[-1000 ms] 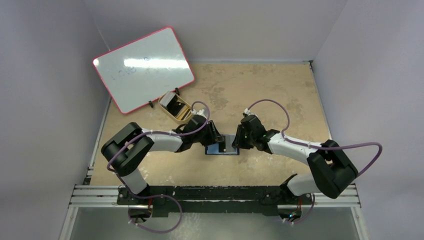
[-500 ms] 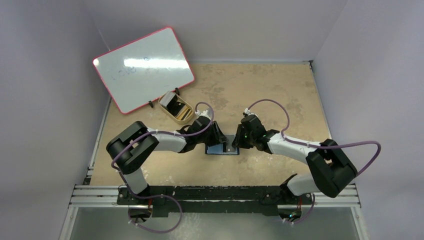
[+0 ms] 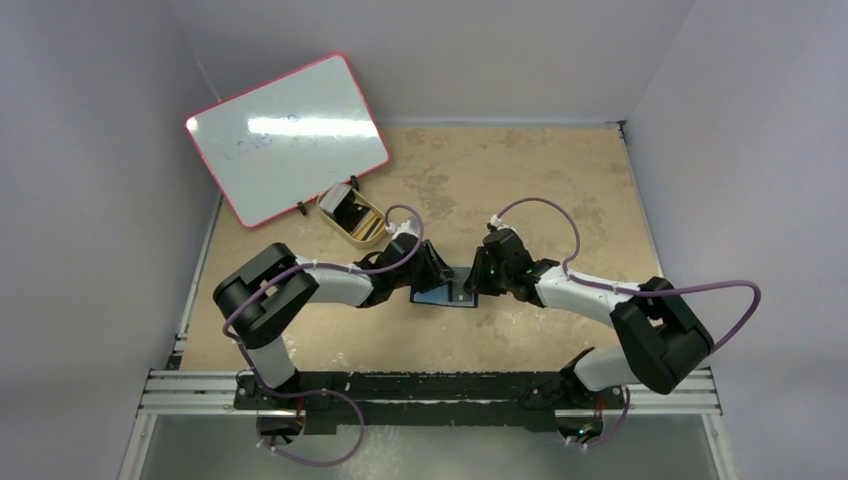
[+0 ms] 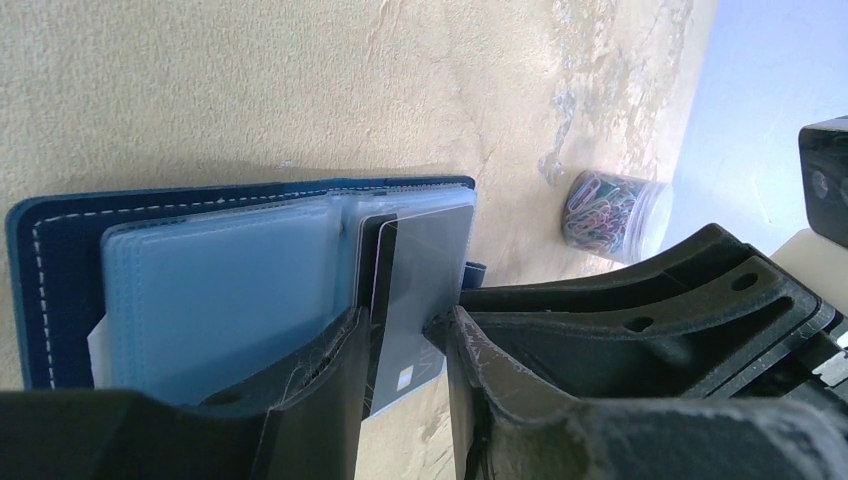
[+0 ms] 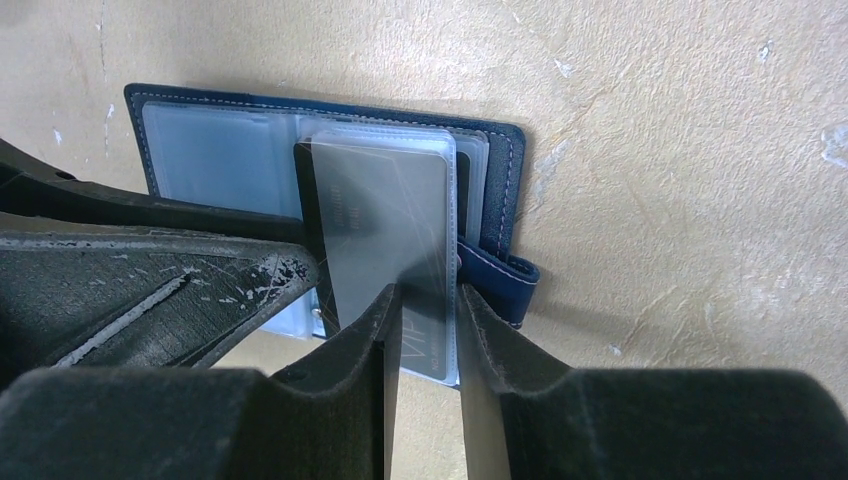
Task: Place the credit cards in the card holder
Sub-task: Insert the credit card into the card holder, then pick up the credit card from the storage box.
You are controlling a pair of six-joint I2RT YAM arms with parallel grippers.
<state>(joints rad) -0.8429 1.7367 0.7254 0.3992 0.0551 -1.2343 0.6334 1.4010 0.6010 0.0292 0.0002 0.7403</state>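
Note:
The navy card holder lies open on the table between both grippers. In the left wrist view its navy cover and blue pockets are at left. A grey card lies on its right half over a darker card. My left gripper sits over that card, jaws a narrow gap apart. In the right wrist view the grey card sits partly in a clear sleeve, its near end sticking out past the holder. My right gripper sits on it, jaws narrowly apart.
A gold rectangular tin and a pink-framed whiteboard stand at the back left. A jar of paper clips stands just past the holder. The snap tab sticks out beside my right fingers. The left finger crosses the holder's left half.
The left arm's elbow has swung a little to the right, toward the holder. Both grippers stay at the holder, which has barely shifted.

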